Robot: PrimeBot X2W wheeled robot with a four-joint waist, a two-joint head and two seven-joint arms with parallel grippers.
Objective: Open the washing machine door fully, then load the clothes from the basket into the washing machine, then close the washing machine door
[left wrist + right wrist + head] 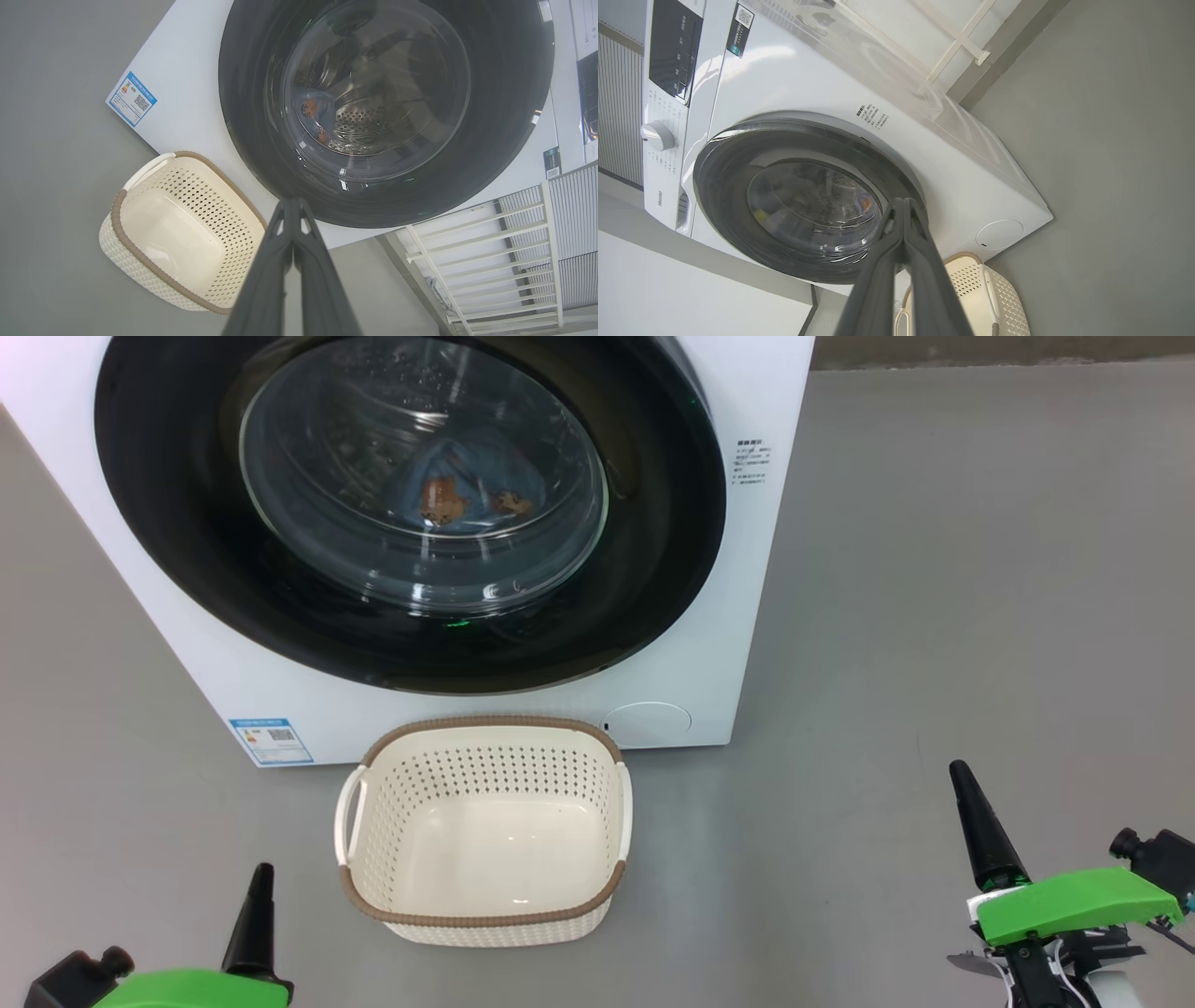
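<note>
Basket (485,770) long axis parallel to washing machine (271,695) front; left claw (263,882), right claw (962,784) clenched.

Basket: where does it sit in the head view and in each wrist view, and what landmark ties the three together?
Head view: the basket, empty, lower centre, below the washing machine door.
Left wrist view: lower left, below-left of the door.
Right wrist view: bottom edge, right of centre, partly cut off.
Shared landmark: that round black door.
</note>
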